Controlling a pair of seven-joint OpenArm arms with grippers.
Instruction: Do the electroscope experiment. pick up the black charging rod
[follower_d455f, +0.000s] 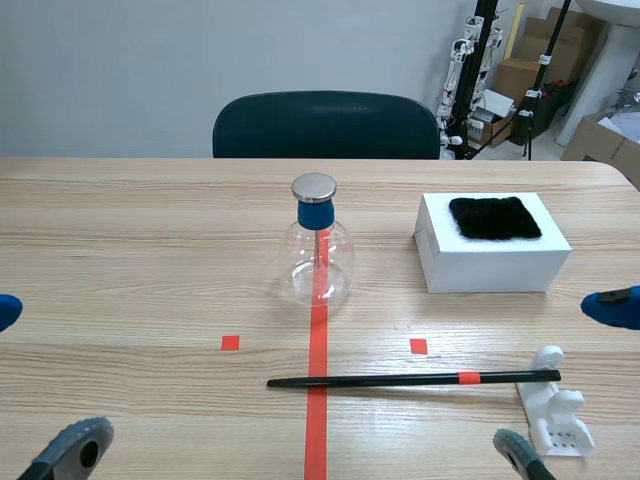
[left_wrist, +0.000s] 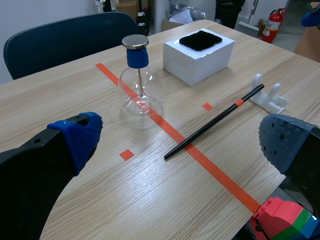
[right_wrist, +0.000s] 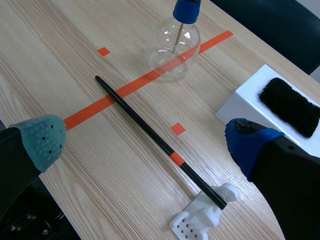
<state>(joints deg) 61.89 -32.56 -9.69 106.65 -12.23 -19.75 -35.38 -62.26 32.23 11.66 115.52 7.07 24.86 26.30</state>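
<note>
Left tool (left_wrist: 182, 142) wide apart; only its view shows coloured blocks (left_wrist: 285, 222).

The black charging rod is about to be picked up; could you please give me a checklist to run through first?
1. The black charging rod is free: ok; it lies on the table, one end on the white stand.
2. The right gripper is open: ok; fingers apart, empty.
3. The left gripper is clear of the rod: ok; open, empty.
4. The electroscope flask is out of the way: ok; upright, apart, beyond the rod.
5. The white box is apart from the rod: ok.
6. Rod end clipped into the stand: cannot tell.
</note>
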